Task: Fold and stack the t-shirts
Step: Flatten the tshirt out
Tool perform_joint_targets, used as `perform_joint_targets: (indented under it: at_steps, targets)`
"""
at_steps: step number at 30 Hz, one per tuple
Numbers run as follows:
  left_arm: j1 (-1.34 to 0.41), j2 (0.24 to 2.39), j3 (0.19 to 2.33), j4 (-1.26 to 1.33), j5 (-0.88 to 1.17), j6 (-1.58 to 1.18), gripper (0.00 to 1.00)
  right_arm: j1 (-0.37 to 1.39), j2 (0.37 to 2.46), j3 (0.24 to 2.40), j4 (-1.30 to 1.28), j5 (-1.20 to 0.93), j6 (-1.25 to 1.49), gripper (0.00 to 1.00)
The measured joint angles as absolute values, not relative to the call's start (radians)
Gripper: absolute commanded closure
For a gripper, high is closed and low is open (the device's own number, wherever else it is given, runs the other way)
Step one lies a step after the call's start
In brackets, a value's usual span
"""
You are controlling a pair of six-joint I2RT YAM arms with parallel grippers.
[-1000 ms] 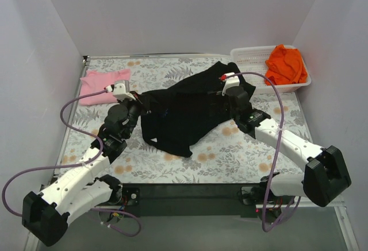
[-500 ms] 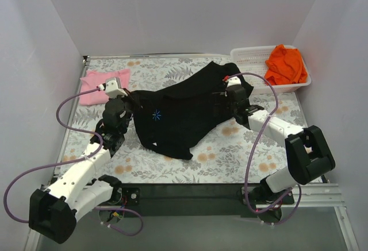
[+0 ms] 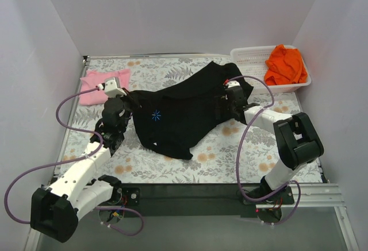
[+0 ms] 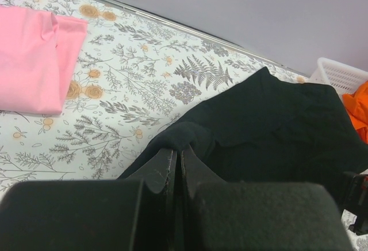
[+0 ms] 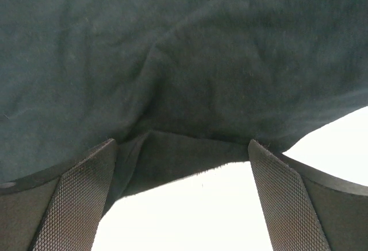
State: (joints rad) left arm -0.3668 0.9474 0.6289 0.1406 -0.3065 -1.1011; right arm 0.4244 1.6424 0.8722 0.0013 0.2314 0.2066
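Observation:
The large black t-shirt [image 3: 184, 113] lies crumpled across the middle of the table, its blue starburst mark [image 3: 156, 114] facing up. My left gripper [image 3: 133, 97] is shut on a fold at the shirt's left edge; the left wrist view shows my left gripper [image 4: 178, 150] pinching black cloth [image 4: 276, 130]. My right gripper [image 3: 218, 107] is at the shirt's right side. In the right wrist view it [image 5: 181, 147] is open wide, with the black cloth's [image 5: 172, 50] edge lying between the pads. The pink t-shirt [image 3: 98, 87] lies folded at the far left. The orange t-shirt [image 3: 284, 64] sits in the basket.
The white mesh basket [image 3: 247, 56] stands at the far right corner, just beyond the right gripper. White walls close in the table on three sides. The pink shirt [image 4: 29, 61] lies just left of the left gripper. Purple cables loop beside both arms.
My left gripper pulled the black shirt's edge left and back, turning up the starburst mark. My right arm folded in close, its gripper staying at the shirt's right side.

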Motion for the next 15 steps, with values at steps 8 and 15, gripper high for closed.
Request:
perform_joint_targets:
  at_steps: [8, 15]
  targets:
    - [-0.361, 0.958, 0.623, 0.144, -0.301, -1.101, 1.00, 0.403, 1.701, 0.907, 0.019, 0.185, 0.177, 0.31]
    - [-0.356, 0.965, 0.617, 0.149, -0.301, -1.100, 1.00, 0.395, 1.700, 0.894, 0.028, 0.128, 0.174, 0.68]
